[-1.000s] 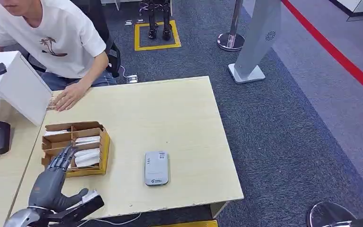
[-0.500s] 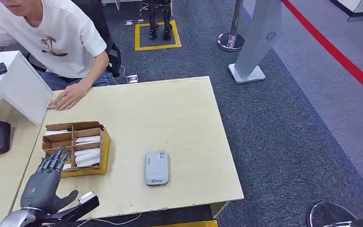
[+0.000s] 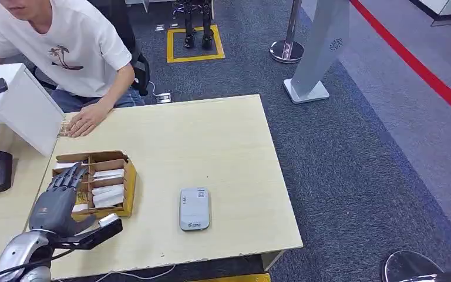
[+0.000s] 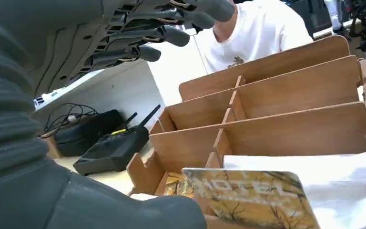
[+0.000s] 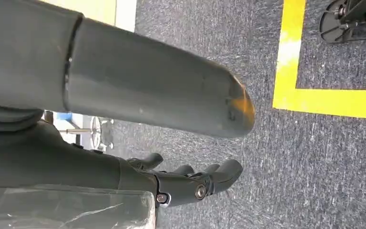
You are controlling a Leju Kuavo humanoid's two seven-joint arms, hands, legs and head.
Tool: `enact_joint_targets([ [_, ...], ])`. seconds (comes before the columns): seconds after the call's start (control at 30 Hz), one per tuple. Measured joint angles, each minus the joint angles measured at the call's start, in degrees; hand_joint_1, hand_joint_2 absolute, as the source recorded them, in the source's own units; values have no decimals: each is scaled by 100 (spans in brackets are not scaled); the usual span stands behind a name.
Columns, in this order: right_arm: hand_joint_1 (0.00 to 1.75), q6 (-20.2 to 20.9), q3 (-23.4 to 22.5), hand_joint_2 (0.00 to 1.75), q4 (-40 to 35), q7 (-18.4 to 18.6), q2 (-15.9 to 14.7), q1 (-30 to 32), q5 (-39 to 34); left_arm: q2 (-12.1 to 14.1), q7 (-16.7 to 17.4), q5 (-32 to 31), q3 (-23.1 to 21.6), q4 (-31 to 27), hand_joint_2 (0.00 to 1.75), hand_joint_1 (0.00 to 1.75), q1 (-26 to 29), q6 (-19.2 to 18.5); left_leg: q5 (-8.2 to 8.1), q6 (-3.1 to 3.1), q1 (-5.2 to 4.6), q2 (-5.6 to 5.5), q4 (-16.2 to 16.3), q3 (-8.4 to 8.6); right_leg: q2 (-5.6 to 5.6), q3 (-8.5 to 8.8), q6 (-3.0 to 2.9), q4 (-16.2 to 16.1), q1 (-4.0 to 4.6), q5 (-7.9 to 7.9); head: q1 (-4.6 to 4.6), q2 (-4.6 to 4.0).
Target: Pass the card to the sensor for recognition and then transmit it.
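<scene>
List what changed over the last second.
The left hand dipped back toward the table's near edge, then moved forward over the card box, fingers spread, holding nothing. The box, the reader and the person's hand stayed put.

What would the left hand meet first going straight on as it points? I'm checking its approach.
Probably the card box: the left hand hovers open at its near edge, fingers aimed over the compartments. Height is unclear.
</scene>
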Motion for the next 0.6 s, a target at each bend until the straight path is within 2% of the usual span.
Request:
enact_joint_targets([
  [0.27,0,4,0,175,0,17,0,-1,7,-29,-18,96,-39,203,175,0,-194,-70,0,0,0,0,0,0,0,0,0,0,0,0,0,0],
  [0.6,0,17,0,175,0,15,-2,-1,0,11,-160,845,-46,253,175,0,-266,-428,0,0,0,0,0,0,0,-1,0,0,0,0,0,0],
])
